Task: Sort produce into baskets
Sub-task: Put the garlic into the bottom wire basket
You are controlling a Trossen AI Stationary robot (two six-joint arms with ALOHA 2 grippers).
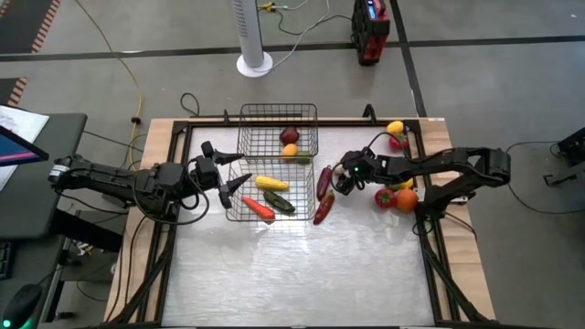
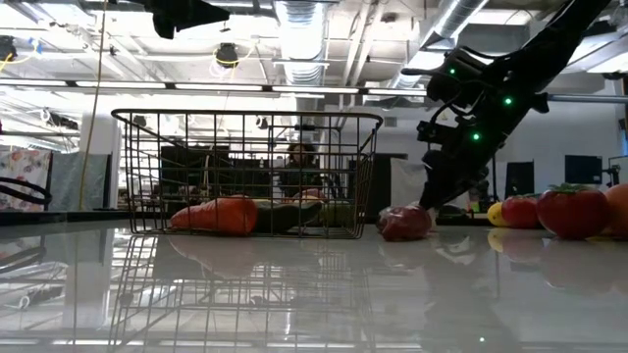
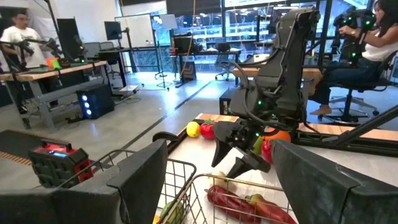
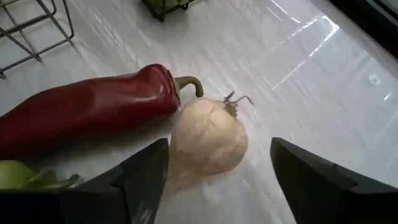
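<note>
My right gripper [image 1: 336, 183] points slantwise down at the table, right of the near basket [image 1: 239, 212], open. A pale round bulb [image 4: 208, 142] rests on the table between its fingers, in the right wrist view close against one finger [image 4: 146, 177]. A dark red long pepper [image 4: 93, 106] lies beside the bulb. A second red pepper [image 1: 323, 209] lies nearer the front. The near basket holds a carrot [image 1: 258, 207], corn [image 1: 271, 183] and a green vegetable [image 1: 281, 202]. My left gripper [image 1: 244, 166] hangs level and open above that basket's left side. My right gripper: the pale bulb sits between its open fingers, coming from above and slanting down. I cannot tell whether the nearer finger touches the bulb. The bulb rests on the table.
The far basket [image 1: 311, 111] holds a dark red fruit [image 1: 289, 135] and an orange one [image 1: 290, 151]. A tomato [image 1: 386, 196] and an orange fruit [image 1: 406, 200] lie right of my right gripper. A yellow fruit [image 1: 395, 127] and a red one [image 1: 398, 142] lie at the far right.
</note>
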